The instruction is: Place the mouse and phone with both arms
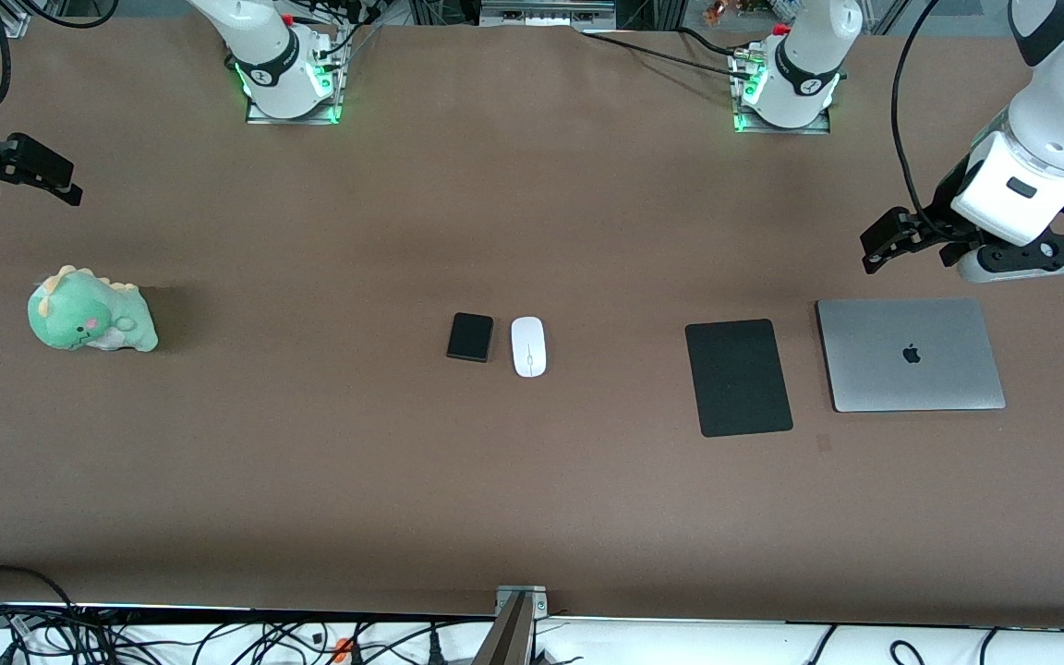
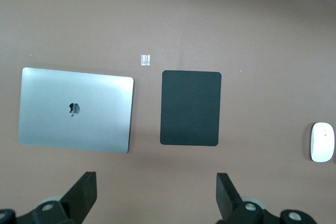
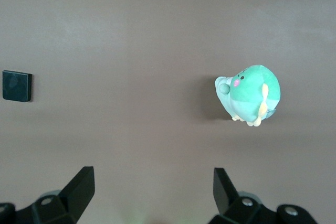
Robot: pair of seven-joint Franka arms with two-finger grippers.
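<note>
Apple logo on closed laptop [image 1: 911, 355] beside mouse pad [image 1: 739, 377]; left gripper [image 2: 156, 195] and right gripper [image 3: 154, 190] fingers released, empty.

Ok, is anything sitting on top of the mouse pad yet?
No. The mouse pad is bare; the mouse and phone lie on the table toward the right arm's end. What is beneath the pad is covered.

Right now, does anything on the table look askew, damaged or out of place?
Only small things: the mouse pad lies slightly skewed beside the closed laptop, and a plush dinosaur sits alone near the right arm's end. Nothing damaged.
</note>
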